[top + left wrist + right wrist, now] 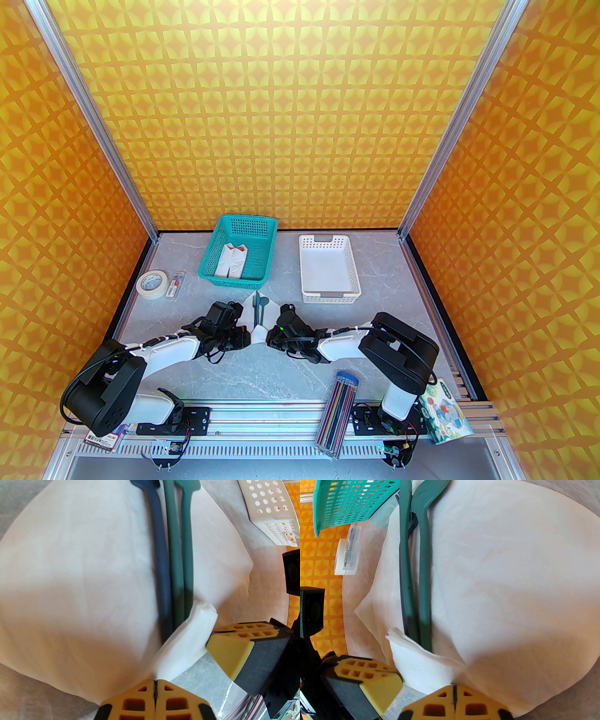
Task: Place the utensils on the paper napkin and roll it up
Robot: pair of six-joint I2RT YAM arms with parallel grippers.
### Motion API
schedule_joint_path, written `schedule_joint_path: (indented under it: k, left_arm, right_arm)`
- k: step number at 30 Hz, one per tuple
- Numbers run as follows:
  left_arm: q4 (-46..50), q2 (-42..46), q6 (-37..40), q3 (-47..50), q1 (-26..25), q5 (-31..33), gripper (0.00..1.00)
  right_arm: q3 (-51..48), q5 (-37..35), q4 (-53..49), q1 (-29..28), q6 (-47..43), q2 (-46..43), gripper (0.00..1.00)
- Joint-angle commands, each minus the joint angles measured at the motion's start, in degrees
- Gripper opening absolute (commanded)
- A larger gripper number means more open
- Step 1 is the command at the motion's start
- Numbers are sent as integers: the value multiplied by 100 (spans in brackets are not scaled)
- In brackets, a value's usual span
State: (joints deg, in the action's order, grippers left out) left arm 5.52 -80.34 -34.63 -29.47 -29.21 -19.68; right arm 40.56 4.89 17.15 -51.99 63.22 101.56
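Observation:
The white paper napkin (247, 302) lies mid-table between both wrists. On it, side by side and pointing away from me, rest the dark teal utensils (259, 307). Their three handles (175, 550) run down the napkin's middle, the spoon (424, 562) on the right. A near flap of the napkin (187, 644) is lifted and folded over the handle ends. My left gripper (155, 686) is shut, pinching that near edge. My right gripper (454, 691) is shut on the same edge just beside it. In the top view the two grippers (246, 333) (273, 333) meet at the napkin's near side.
A teal basket (213, 255) holding white bundles stands behind the napkin, a white basket (356, 276) to its right. A tape roll (152, 283) and a small clear case (176, 284) sit at the left. A pencil case (340, 412) and a printed tissue pack (443, 412) lie near the right arm's base.

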Motion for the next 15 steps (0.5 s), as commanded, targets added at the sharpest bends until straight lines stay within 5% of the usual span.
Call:
schedule_joint_path:
  k: [1, 15]
  left_arm:
    - [-90, -77, 147, -129, 38, 131, 0]
    - [-220, -272, 167, -304, 39, 143, 0]
  right_arm:
    - [-173, -176, -971, 14, -58, 141, 3]
    - [-176, -137, -963, 18, -82, 144, 3]
